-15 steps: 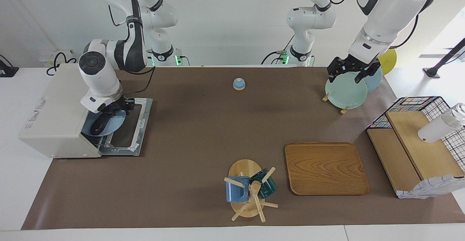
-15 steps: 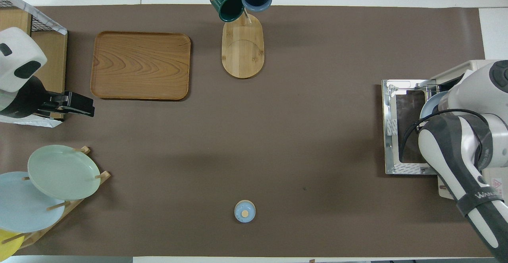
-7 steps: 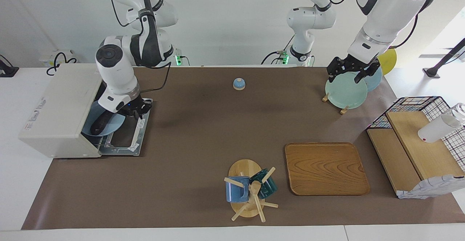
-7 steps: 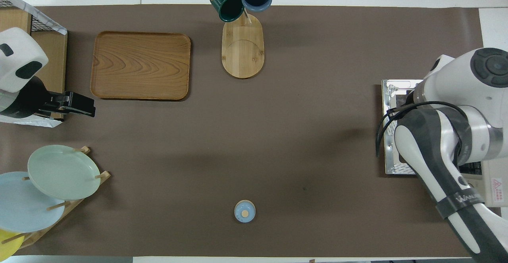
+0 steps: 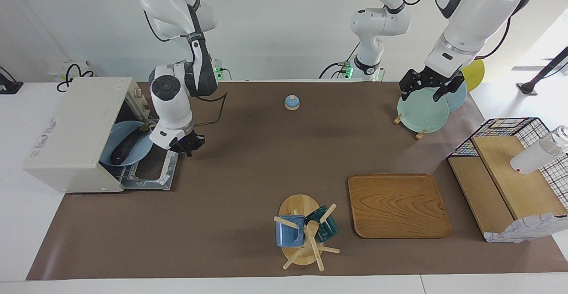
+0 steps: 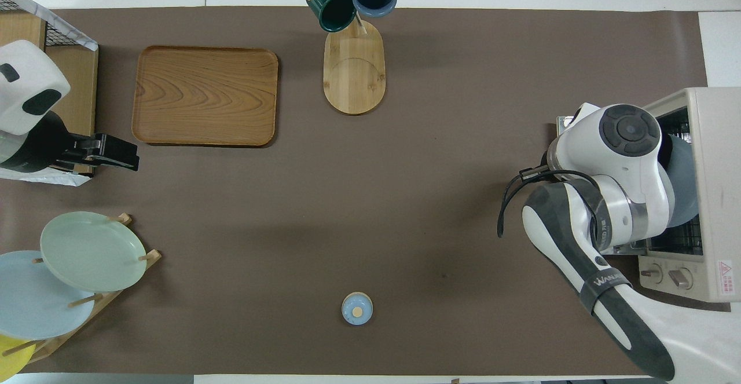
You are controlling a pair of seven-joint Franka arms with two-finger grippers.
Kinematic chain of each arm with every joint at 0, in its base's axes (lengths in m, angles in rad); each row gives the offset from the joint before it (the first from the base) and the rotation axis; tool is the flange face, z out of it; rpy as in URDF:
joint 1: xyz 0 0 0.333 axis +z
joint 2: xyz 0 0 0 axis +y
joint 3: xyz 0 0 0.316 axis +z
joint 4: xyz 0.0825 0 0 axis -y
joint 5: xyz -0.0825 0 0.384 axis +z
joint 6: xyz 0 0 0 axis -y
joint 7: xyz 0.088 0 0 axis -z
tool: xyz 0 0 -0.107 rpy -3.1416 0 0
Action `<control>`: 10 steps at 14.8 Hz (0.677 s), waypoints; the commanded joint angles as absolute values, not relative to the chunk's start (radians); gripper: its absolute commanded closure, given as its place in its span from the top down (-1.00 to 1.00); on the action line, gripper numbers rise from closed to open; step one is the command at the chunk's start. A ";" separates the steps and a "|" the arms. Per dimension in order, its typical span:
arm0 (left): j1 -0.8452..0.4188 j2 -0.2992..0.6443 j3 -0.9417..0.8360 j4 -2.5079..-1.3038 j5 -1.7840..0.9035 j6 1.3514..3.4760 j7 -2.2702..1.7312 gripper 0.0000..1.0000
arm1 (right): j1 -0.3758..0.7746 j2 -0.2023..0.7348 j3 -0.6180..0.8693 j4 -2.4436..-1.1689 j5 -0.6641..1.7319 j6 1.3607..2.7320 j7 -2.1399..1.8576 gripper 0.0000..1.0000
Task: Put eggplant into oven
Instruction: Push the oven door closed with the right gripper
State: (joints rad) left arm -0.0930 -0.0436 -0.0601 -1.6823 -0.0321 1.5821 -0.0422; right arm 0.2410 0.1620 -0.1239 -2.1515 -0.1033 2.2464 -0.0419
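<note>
The eggplant (image 5: 126, 147) is slim, long and glossy dark purple-black. It lies on a pale blue plate (image 5: 116, 158) that sits on the wire rack inside the oven (image 5: 73, 132), at the right arm's end of the table. The oven is a boxy cream-white toaster oven; its door (image 5: 153, 170) is folded down flat on the brown mat (image 5: 239, 161), and its knobs (image 6: 666, 274) face the robots in the overhead view.

The plate's rim reaches to the oven's mouth, with one end of the eggplant close to that rim. The mat in front of the door is bare as far as the wooden mug stand (image 5: 301, 229) and the wooden tray (image 5: 397, 205).

The eggplant's long axis runs slantwise across the plate, one end toward the oven's mouth and nearer to the robots, the other end deeper in and farther from them.

The right gripper (image 5: 188, 145) hangs over the edge of the open door, apart from the eggplant and holding nothing; whether its fingers are spread cannot be told. The left gripper (image 5: 429, 88) waits above the mat between the plate rack and the wooden tray, its fingers spread and empty.
</note>
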 commanded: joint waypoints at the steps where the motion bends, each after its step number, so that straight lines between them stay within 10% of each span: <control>1: -0.064 -0.051 -0.075 -1.677 -0.017 1.569 -0.040 1.00 | 0.222 0.152 -0.120 -2.195 -0.100 2.272 -0.026 -1.00; 10: -0.049 -0.051 -0.097 -1.677 -0.017 1.574 -0.038 1.00 | 0.201 0.141 -0.124 -2.277 -0.234 2.359 -0.040 -1.00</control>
